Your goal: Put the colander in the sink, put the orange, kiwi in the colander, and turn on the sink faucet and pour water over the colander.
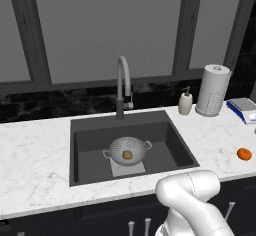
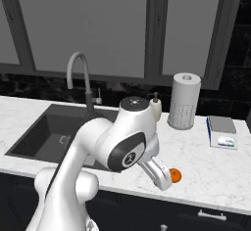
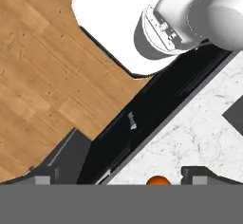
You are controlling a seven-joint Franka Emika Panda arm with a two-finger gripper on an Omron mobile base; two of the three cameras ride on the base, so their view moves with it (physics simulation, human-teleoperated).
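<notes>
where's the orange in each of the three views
Left base view: the orange lies on the counter at the far right edge, right of the sink.
Right base view: low centre-right, partly behind the arm's wrist.
Hand view: bottom centre, between the finger tips.
Shared landmark: the white marble counter's front edge.

My left base camera sits behind my arm and looks forward and down over the marble counter (image 1: 35, 155), square onto the sink (image 1: 85, 130) and its faucet (image 1: 123, 85) at middling range. My right base camera faces the same way from further right, so my own arm crosses its foreground. Both take in the sink, faucet, paper towel roll (image 2: 184, 100) and orange (image 1: 244, 153). My hand camera looks steeply down past the counter edge to the wooden floor (image 3: 33, 66).
</notes>
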